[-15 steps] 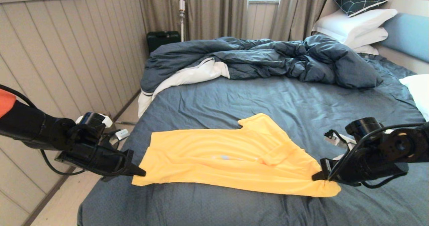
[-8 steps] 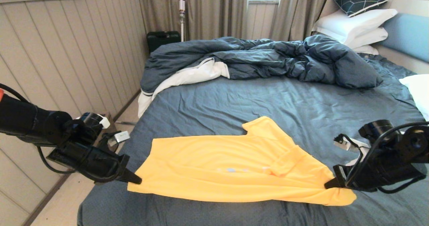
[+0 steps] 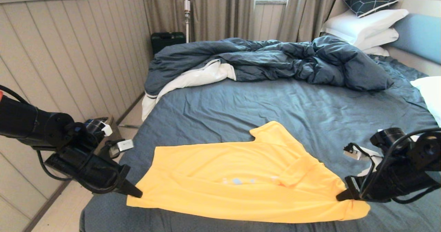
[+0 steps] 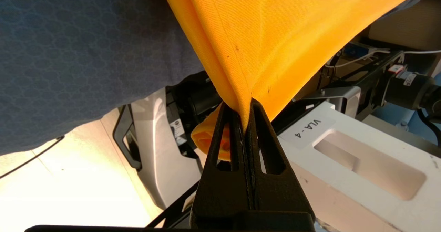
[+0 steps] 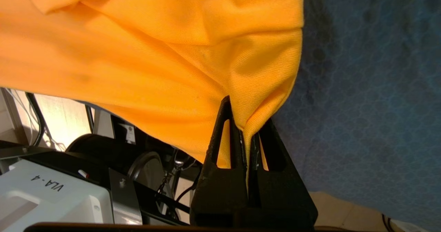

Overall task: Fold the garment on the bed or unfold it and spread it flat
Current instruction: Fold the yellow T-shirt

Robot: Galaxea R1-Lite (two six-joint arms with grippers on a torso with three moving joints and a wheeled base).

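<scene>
The bright yellow T-shirt (image 3: 241,180) is stretched sideways over the near part of the bed (image 3: 275,104), with a sleeve pointing toward the duvet and a trace of pale blue print showing near its middle. My left gripper (image 3: 137,194) is shut on the shirt's left near corner (image 4: 241,53). My right gripper (image 3: 341,198) is shut on the right near corner (image 5: 241,70), where the cloth bunches. Both held corners hang just above the dark blue-grey sheet near the bed's front edge. The neck label is hidden.
A rumpled dark blue duvet (image 3: 268,60) with white lining lies across the far half of the bed. White pillows (image 3: 365,25) and the light blue headboard (image 3: 418,35) are at the right. A panelled wall (image 3: 69,53) runs along the left, with floor beside the bed.
Both grippers have pulled the shirt toward the bed's near edge. The shirt has slid with them and spread wider.
</scene>
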